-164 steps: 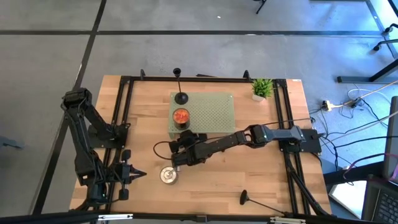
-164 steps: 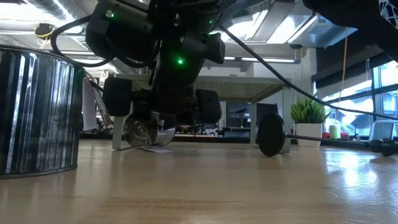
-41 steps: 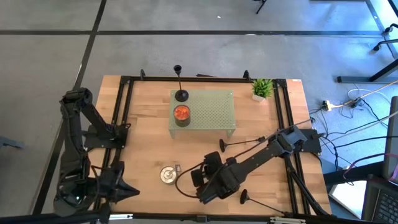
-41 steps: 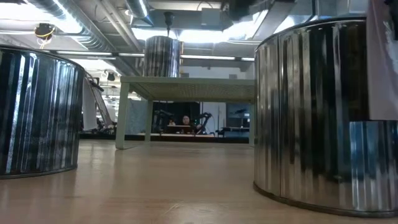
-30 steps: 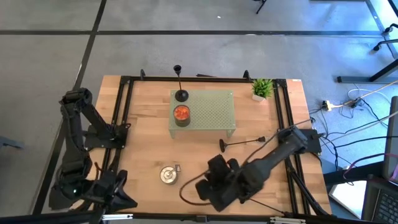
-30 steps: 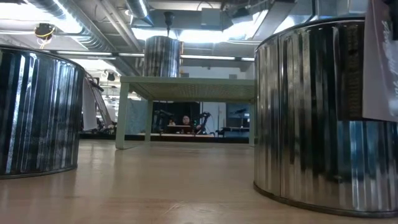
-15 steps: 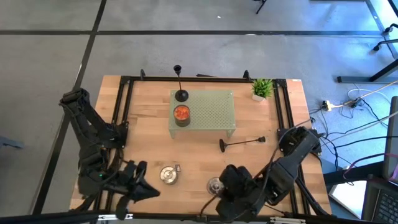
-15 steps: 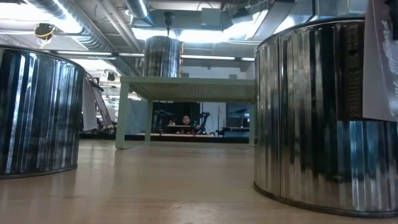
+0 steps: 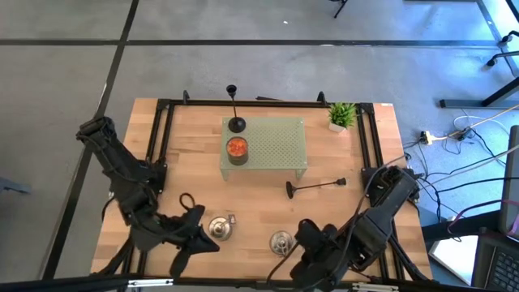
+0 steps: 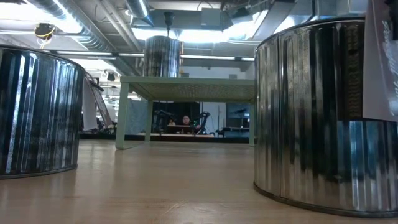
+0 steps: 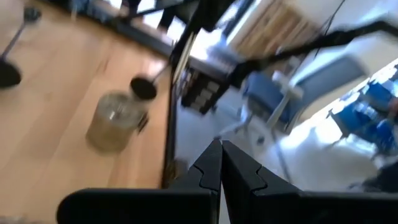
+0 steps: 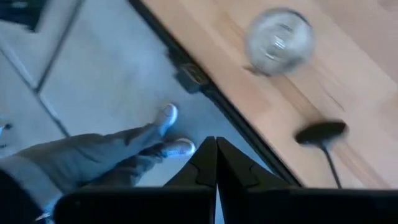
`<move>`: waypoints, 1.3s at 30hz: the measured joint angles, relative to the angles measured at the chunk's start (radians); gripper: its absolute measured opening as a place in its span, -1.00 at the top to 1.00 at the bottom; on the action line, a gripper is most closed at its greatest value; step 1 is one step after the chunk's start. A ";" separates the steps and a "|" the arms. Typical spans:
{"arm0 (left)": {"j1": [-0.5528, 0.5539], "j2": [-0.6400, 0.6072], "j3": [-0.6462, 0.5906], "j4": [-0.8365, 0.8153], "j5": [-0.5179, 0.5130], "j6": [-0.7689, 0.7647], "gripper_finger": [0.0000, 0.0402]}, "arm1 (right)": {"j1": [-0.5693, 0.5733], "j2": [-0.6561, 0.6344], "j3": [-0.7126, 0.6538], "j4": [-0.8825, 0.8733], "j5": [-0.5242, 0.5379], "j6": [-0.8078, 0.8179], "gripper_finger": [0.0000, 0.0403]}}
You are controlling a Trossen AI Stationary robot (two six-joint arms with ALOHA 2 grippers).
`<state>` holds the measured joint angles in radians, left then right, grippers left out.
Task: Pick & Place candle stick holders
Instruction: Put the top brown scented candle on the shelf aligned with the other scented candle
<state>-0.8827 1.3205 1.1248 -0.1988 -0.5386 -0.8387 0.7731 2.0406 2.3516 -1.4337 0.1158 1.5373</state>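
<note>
One black candle stick holder (image 9: pixel 234 109) stands by its round base on the far left corner of the green riser (image 9: pixel 276 154). A second candle stick holder (image 9: pixel 313 186) lies on its side on the wood to the riser's near right. A third candle stick holder (image 12: pixel 322 140) lies near the table's near edge; in the high view my right arm covers it. My left gripper (image 9: pixel 209 245) is shut and holds nothing, close to the left silver can (image 9: pixel 218 228). My right gripper (image 12: pixel 216 158) is shut, holds nothing, and hangs over the near edge.
Two silver cans stand near the front, the right one (image 9: pixel 281 241) beside my right arm. An orange-topped can (image 9: pixel 236 149) sits on the riser. A small green plant (image 9: pixel 341 115) stands at the far right. A person's legs and white shoes (image 12: pixel 168 134) show beyond the near edge.
My left gripper has swung from the near left corner toward the table's right, up to the left silver can, staying shut. My right gripper has drawn back toward the near edge and risen, after setting down the right silver can. Nothing else on the table has moved.
</note>
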 joint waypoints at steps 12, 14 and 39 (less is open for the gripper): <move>0.016 0.000 0.000 -0.231 -0.171 -0.049 0.99 | -0.058 0.008 -0.012 -0.137 0.003 0.150 0.57; 0.016 0.000 0.000 -0.275 -0.239 -0.141 0.99 | -0.080 0.009 -0.027 -0.131 0.007 0.151 0.42; 0.020 0.000 0.000 -0.343 -0.311 -0.195 0.99 | -0.243 0.009 -0.407 0.136 -0.158 0.149 -0.04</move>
<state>-0.8631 1.3205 1.1248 -0.5419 -0.8496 -1.0340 0.5301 2.0495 1.9450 -1.2973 -0.0425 1.6863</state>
